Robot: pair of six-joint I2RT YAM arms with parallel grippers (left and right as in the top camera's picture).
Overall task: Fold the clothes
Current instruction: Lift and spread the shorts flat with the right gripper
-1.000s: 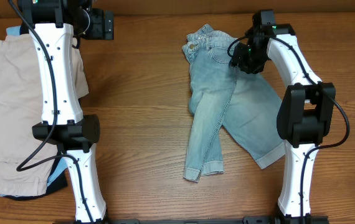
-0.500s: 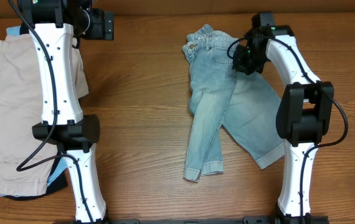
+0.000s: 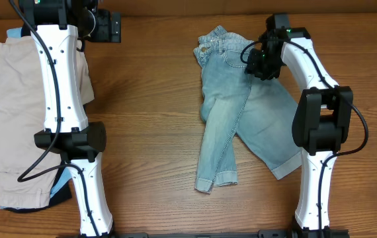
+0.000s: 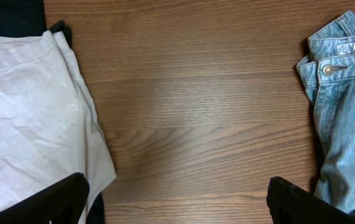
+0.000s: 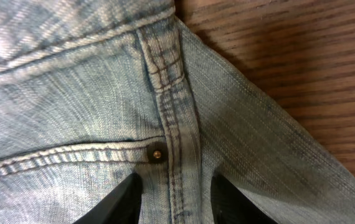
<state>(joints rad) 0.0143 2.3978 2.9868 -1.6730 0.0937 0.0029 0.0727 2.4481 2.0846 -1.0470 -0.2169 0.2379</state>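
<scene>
My right end effector (image 5: pixel 174 202) sits part open, holding nothing, astride the denim shorts (image 5: pixel 71 112) seam; my left end effector (image 4: pixel 177 202) gapes wide, empty, over the bench (image 4: pixel 190 93)

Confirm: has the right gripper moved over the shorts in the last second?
Yes, slightly. The right gripper has come down a little, closer to the shorts, which have stayed put.
</scene>
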